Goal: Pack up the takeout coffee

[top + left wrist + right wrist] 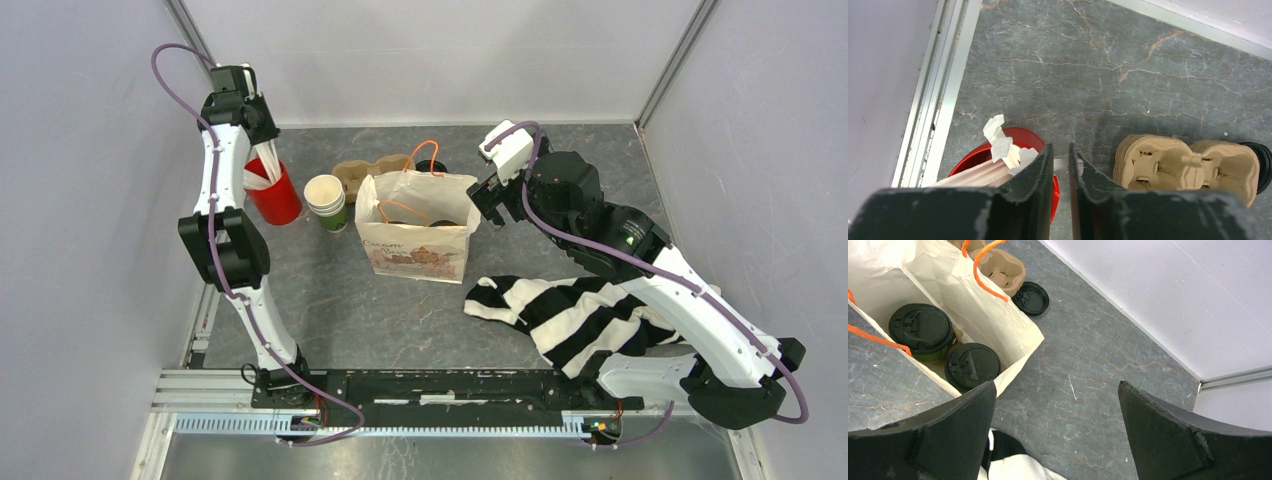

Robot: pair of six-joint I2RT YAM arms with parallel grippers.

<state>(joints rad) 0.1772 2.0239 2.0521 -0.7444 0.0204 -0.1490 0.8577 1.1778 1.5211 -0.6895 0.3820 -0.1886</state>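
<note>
**Lidded cups: 2.** Green paper, round black lids. Both are stood upright inside the paper bag, one (921,327) towards the left, the other (973,365) just beside it on the near right.

**Paper bag (415,250): 1.** White, printed front, 2 orange handles, mouth open; set at the middle of the counter (340,310).

**Loose black lid (1031,297): 1.** Laid flat on the counter behind the bag, just beside the right end of the carrier stack.

**Pulp carriers (1188,167): 1 stack.** Brown; placed just behind the bag.

**Open green cups (326,203): 1 stack.** Cream inside; the number in the stack cannot be told. Set between the red cup and the bag.

**Red cup (1034,141): 1.** At the far left, filled with white wrapped straws (1003,145), not countable.

**Striped cloth (580,315): 1.** Black and white, spread at the near right, partly under the right arm, its left end near the bag's near right corner.

**Left hand (1060,152): 1.** Held over the red cup, fingers narrowly apart. A pale strip is seen in the gap; whether a straw is gripped cannot be told.

**Right hand (1056,390): 1.** Spread wide, nothing between the fingers, held just right of the bag's right edge.

**Edges and room.** The counter is walled at left, far and right, and railed at the near side. Bare surface is seen between the bag and the near rail, and in the far right corner.
</note>
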